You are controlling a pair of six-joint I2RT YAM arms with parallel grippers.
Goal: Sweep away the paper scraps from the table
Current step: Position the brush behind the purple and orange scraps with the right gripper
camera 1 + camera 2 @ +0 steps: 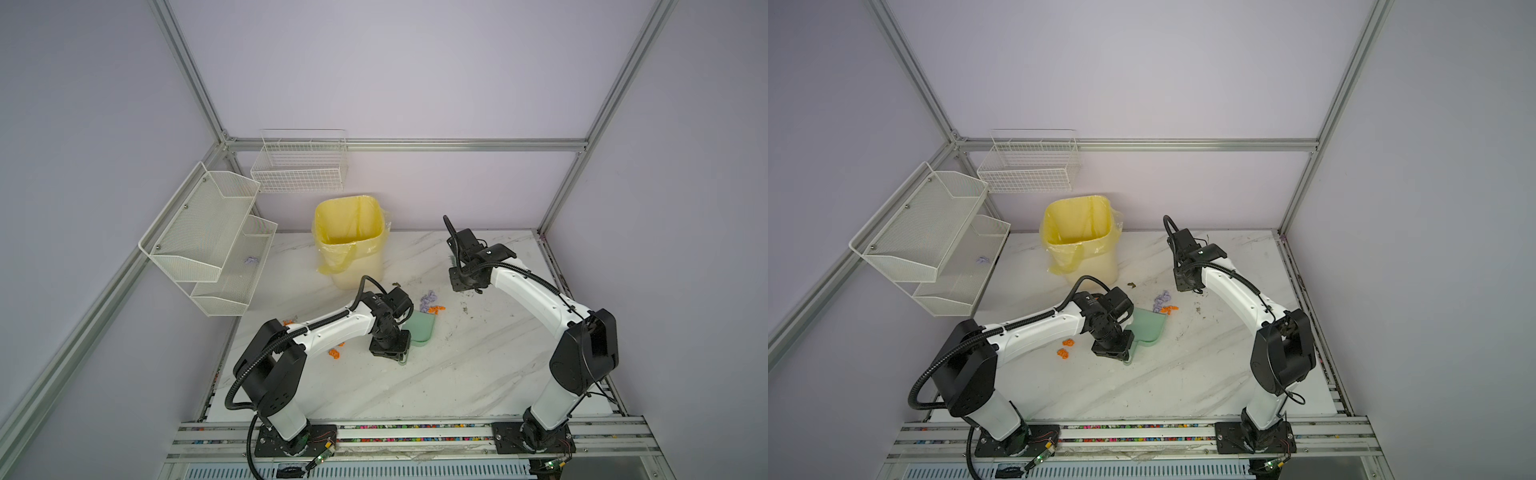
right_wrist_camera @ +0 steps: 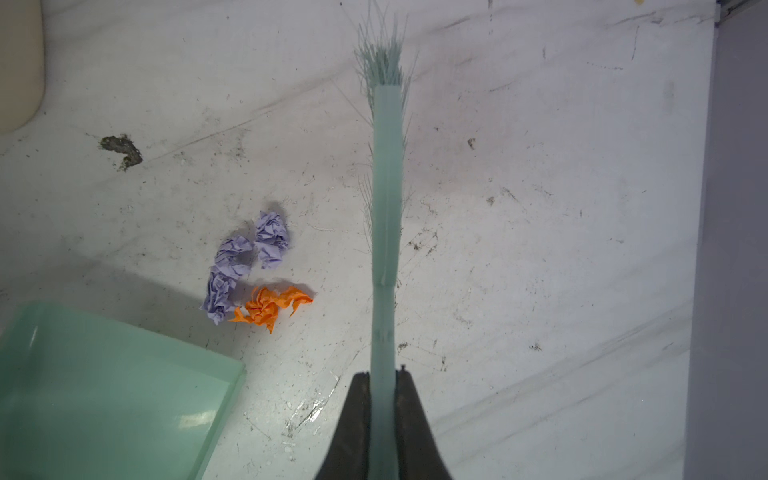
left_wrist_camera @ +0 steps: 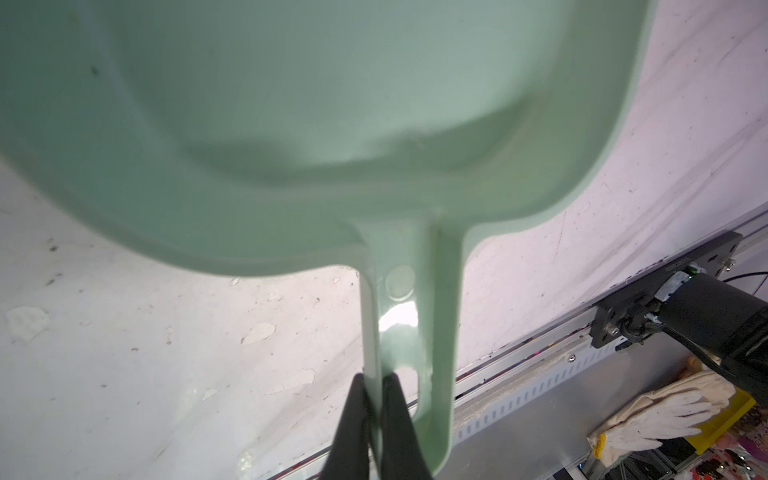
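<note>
Nearest me, left gripper (image 3: 374, 380) clamps the dustpan (image 3: 291, 104), right gripper (image 2: 382, 376) the brush (image 2: 386, 187) — paper scraps (image 2: 270, 237) lie just beyond its lip, one lilac wad (image 1: 251, 260) in the mesh shelf (image 1: 220, 305).

I can't read a single word or number here. The black base plate (image 3: 675, 270) carries small lettering, too blurred to make out.

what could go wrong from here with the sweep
1. The left gripper pinches only one thin edge of the dustpan handle near its end, so the pan may twist when pushed.
2. The lilac and orange scraps lie near one corner of the pan's mouth; the brush in the right gripper may scatter them past it.
3. More orange scraps lie behind the pan's mouth and may be missed.
</note>
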